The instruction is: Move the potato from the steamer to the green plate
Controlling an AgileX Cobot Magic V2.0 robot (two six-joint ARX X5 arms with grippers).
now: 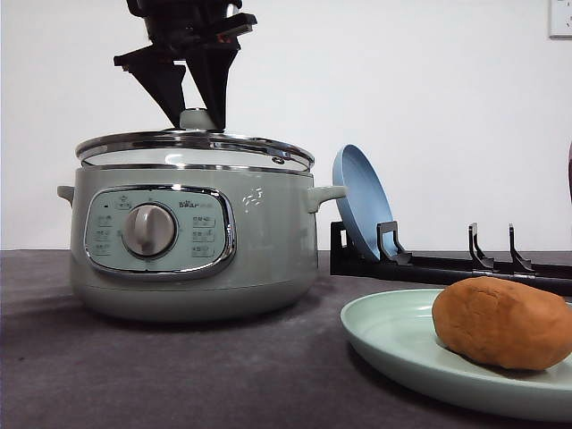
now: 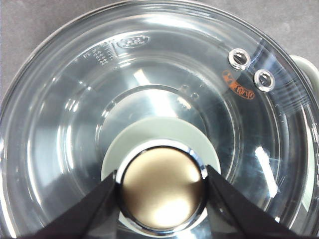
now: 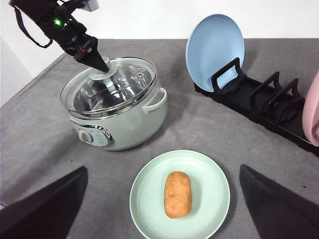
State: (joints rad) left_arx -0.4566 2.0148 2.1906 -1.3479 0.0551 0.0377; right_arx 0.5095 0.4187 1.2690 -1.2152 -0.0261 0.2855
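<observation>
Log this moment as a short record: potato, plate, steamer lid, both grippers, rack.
potato: lying on the green plate
steamer: glass lid on
left gripper: fingers at both sides of the lid knob
right gripper: open, above the plate
rack: holds an upright blue plate

Setting: a staged test bench in a lab, not a lived-in kitchen. Evidence: the counter (image 3: 45, 134) is covered in plain grey cloth against a bare white wall (image 1: 429, 89), with no sink, stove or cupboards around it. Only a few kitchen props are laid out well apart: an electric steamer (image 1: 192, 232), a green plate (image 3: 149, 199) carrying a potato (image 3: 178, 194), and a black dish rack (image 3: 269, 107) holding a blue plate (image 3: 214, 47) upright, while a black robot arm (image 3: 60, 25) hangs over the steamer.
</observation>
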